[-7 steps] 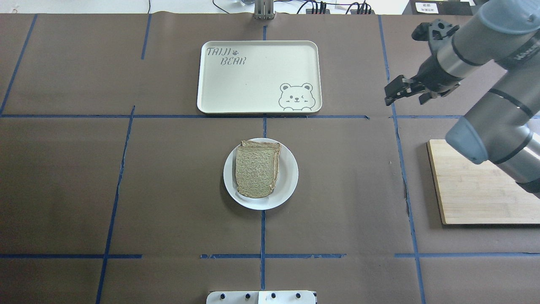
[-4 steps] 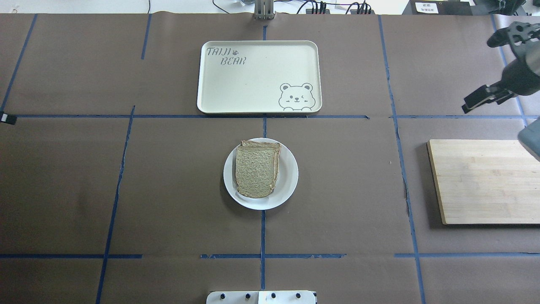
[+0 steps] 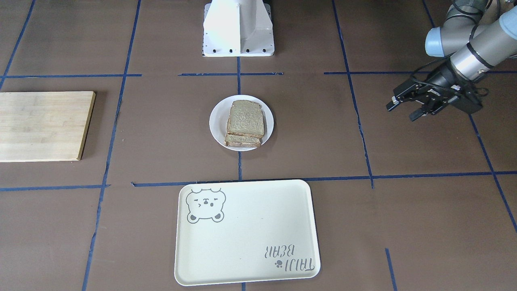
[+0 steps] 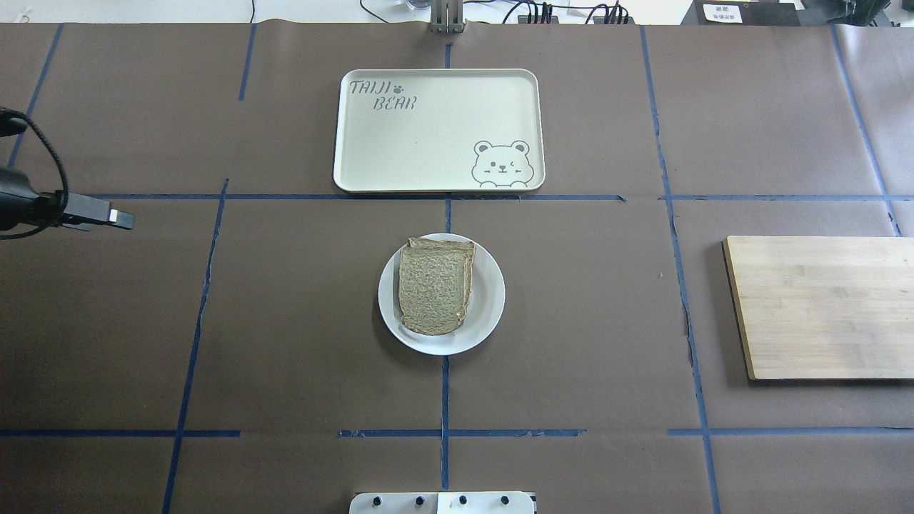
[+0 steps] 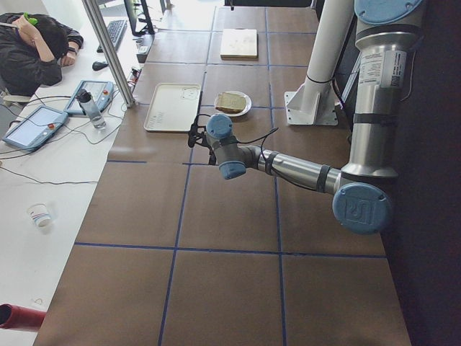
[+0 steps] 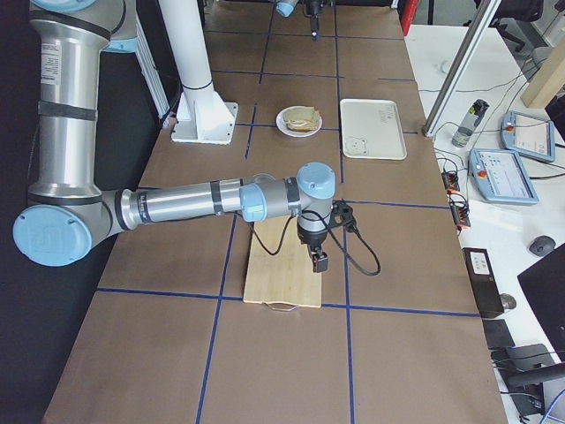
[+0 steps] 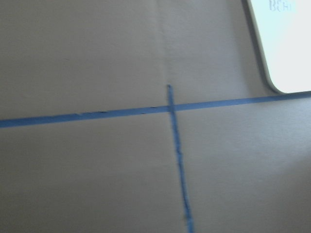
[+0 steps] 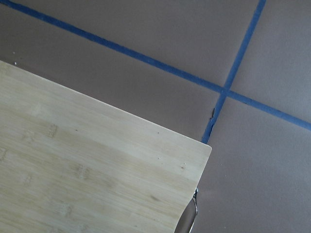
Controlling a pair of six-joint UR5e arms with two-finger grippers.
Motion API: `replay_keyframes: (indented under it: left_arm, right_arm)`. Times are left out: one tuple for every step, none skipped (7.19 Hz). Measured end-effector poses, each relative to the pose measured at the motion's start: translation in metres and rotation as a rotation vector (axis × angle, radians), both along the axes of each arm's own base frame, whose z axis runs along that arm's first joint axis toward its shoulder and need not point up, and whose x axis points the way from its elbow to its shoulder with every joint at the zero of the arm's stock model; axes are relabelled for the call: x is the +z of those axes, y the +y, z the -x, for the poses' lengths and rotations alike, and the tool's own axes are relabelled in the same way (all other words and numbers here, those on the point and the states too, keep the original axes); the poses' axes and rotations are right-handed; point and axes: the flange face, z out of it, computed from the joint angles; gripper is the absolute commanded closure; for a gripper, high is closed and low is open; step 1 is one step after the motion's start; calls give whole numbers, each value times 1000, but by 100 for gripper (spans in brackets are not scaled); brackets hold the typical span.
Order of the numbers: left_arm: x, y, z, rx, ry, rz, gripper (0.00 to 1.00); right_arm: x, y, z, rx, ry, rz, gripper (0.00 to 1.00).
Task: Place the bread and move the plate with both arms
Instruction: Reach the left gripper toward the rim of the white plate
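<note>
The bread [image 4: 432, 289] lies as a small stack of tan slices, a plain one on top, on the round white plate [image 4: 491, 300] at the table's middle; both also show in the front-facing view, bread [image 3: 246, 118] and plate [image 3: 216, 121]. My left gripper [image 3: 400, 112] is open and empty, low over the table far to the plate's side; it enters the overhead view [image 4: 107, 218] at the left edge. My right gripper [image 6: 318, 261] hangs over the wooden board's outer end; I cannot tell whether it is open or shut.
A cream bear tray [image 4: 439, 130] lies beyond the plate; its corner shows in the left wrist view [image 7: 286, 43]. A wooden cutting board [image 4: 821, 307] lies at the right; its corner fills the right wrist view [image 8: 97, 170]. A white pedestal [image 3: 238, 28] stands in front of the plate.
The right arm has drawn back to the right and left the overhead view. The left gripper has come into that view from the left edge. Plate and bread have not moved.
</note>
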Motion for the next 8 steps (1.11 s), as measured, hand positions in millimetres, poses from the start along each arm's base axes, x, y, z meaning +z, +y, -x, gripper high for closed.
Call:
replay_keyframes:
  left_arm:
    - [-25, 0, -24, 8, 48, 30, 0]
    - [-44, 5, -49, -5, 92, 47, 0]
    - [-59, 17, -78, -43, 148, 63, 0]
    - [-76, 31, -113, -88, 215, 85, 0]
    - [-97, 45, -153, -127, 274, 113, 0]
    - [-117, 61, -194, -157, 332, 158, 0]
    - [-130, 76, -226, -179, 383, 196, 0]
    - [-130, 88, -249, -193, 425, 209, 1]
  right_arm:
    - [14, 16, -10, 8, -16, 25, 0]
    - [19, 23, -13, 13, -26, 38, 0]
    - [23, 27, -14, 15, -30, 48, 0]
    - [28, 33, -16, 19, -30, 61, 0]
    - [33, 38, -19, 27, -28, 73, 0]
    - [35, 41, -21, 33, -28, 78, 0]
    - [35, 42, -22, 36, -28, 79, 0]
    - [34, 42, -23, 38, -29, 78, 0]
